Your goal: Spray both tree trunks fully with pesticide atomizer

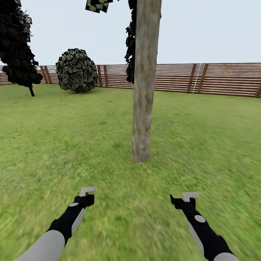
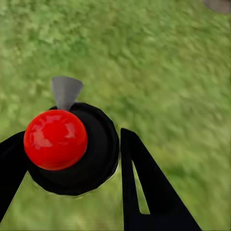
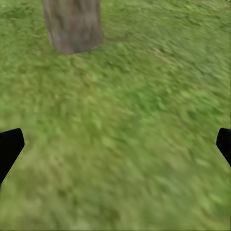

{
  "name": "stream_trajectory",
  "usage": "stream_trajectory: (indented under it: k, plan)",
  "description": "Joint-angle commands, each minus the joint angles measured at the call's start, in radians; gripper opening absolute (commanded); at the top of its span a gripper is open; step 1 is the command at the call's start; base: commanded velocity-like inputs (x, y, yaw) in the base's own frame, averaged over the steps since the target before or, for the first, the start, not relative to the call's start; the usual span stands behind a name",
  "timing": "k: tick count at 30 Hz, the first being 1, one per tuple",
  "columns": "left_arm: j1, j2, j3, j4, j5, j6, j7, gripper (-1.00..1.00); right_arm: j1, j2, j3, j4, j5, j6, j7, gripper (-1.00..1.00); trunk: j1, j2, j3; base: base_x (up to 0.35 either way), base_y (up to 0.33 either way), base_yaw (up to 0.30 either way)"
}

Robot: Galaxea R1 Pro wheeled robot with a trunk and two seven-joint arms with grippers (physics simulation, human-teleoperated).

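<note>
Tree trunk runs out of the frame's top edge, crown mostly cut off. Grass floor is blurred throughout. Atomizer body is partly hidden beneath its red cap; right gripper's fingertips are clipped at both side edges.

Both arms reach forward and low in the head view, angled inward and well apart, each with a grey forearm passing into a black wrist. The left gripper is closed around a round black object with a red top; in the left wrist view its black fingers press against that object's sides. The right gripper holds nothing, its fingers spread wide apart at the edges of the right wrist view.
</note>
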Motion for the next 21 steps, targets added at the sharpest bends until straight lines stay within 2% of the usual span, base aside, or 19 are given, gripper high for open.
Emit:
stream_trajectory:
  k: [1,9,21]
  plan:
    - [0.000,0.000,0.000,0.000,0.000,0.000,0.000,-1.00,0.000,0.000,0.000,0.000,0.000,0.000,0.000,1.00,0.000,0.000,0.000,0.338,0.083,0.000]
    - [0.000,0.000,0.000,0.000,0.000,0.000,0.000,-1.00,0.000,0.000,-0.001,0.000,0.000,-0.001,0.000,1.00,0.000,0.000,0.000,0.338,0.021,-0.024]
    - [0.000,0.000,0.003,0.000,0.000,0.000,0.000,-1.00,0.000,0.000,-0.001,0.000,0.000,0.000,0.000,1.00,0.000,0.000,0.005,0.338,0.000,-0.261]
